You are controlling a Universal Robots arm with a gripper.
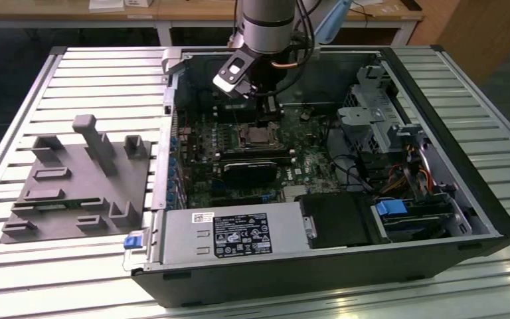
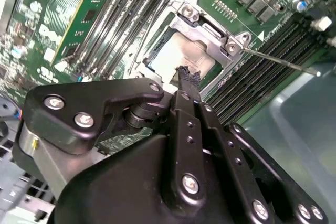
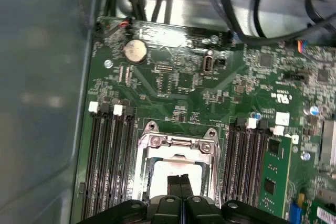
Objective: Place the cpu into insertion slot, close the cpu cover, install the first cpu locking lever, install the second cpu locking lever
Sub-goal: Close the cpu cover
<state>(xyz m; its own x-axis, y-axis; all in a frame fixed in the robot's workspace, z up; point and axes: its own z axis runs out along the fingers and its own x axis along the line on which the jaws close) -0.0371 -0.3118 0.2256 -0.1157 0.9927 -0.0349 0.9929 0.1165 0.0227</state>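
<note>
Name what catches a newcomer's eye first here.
The open computer case stands on the slatted table, the arm reaching into it. In both wrist views the shut end effector hovers over the silver-topped cpu in the insertion slot. A grey fixture sits at the exterior view's left.

I see even overhead light in the exterior view: glare on the counter (image 1: 344, 304) at six o'clock, shadow inside the computer case (image 1: 326, 282). In the second wrist view the cpu (image 2: 180, 56) shines washed-out near twelve o'clock.

cpu (image 2: 178, 55) 1 | cpu cover (image 2: 202, 28) 1 | coin battery (image 3: 135, 51) 1 | gripper (image 3: 180, 181) 1
</note>
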